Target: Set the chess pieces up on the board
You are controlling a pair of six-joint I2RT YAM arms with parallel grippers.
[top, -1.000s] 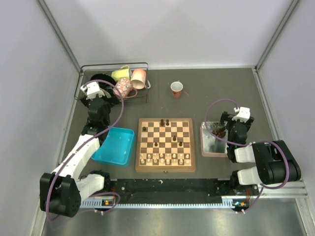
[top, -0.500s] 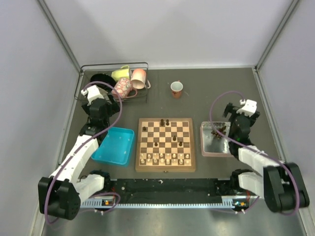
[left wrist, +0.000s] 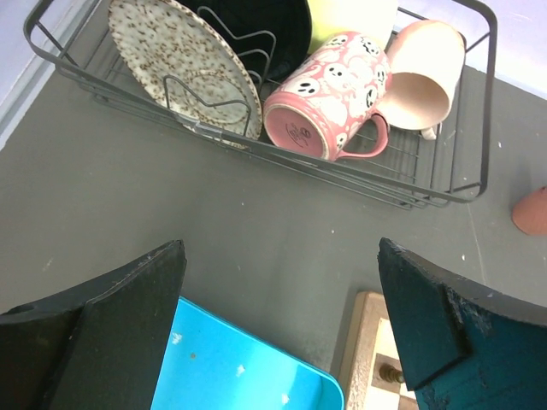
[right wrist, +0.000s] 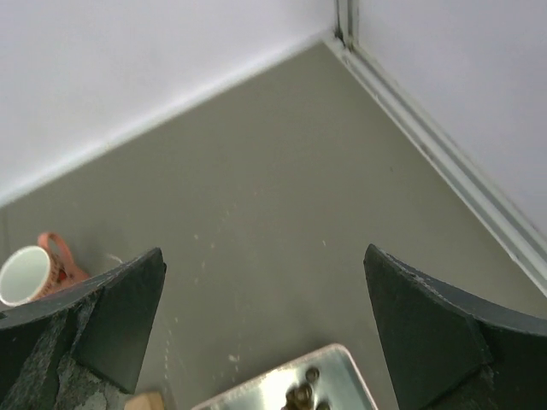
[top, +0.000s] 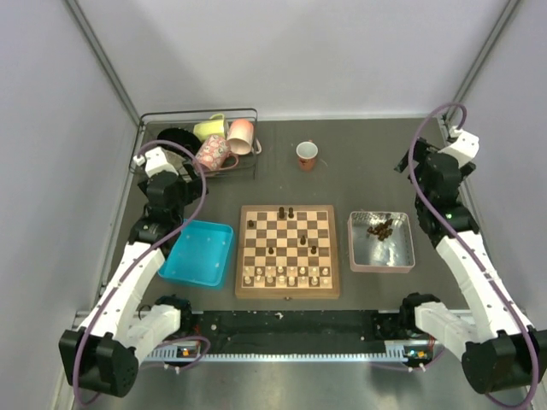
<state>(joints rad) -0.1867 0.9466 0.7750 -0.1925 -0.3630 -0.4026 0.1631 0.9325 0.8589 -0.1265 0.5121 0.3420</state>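
Observation:
The board (top: 287,293) lies at the table's centre with several dark chess pieces (top: 281,211) scattered on it and a row of cream ones along its near edge. More dark pieces (top: 380,227) are heaped in the grey tray (top: 381,266) to its right; they also show in the right wrist view (right wrist: 299,395). My left gripper (top: 167,198) (left wrist: 280,248) is open and empty, raised above the gap between the blue tray and the dish rack. My right gripper (top: 430,181) (right wrist: 264,250) is open and empty, raised behind the grey tray (right wrist: 256,389).
A blue tray (top: 198,253) (left wrist: 231,367) lies left of the board. A wire dish rack (top: 201,145) (left wrist: 256,145) with a plate and mugs stands at the back left. An orange cup (top: 307,155) (right wrist: 26,273) stands at the back centre. White walls enclose the table.
My right arm has lifted off the grey tray and swung up and back toward the far-right corner. My left arm has shifted slightly toward the front. Both grippers stay open.

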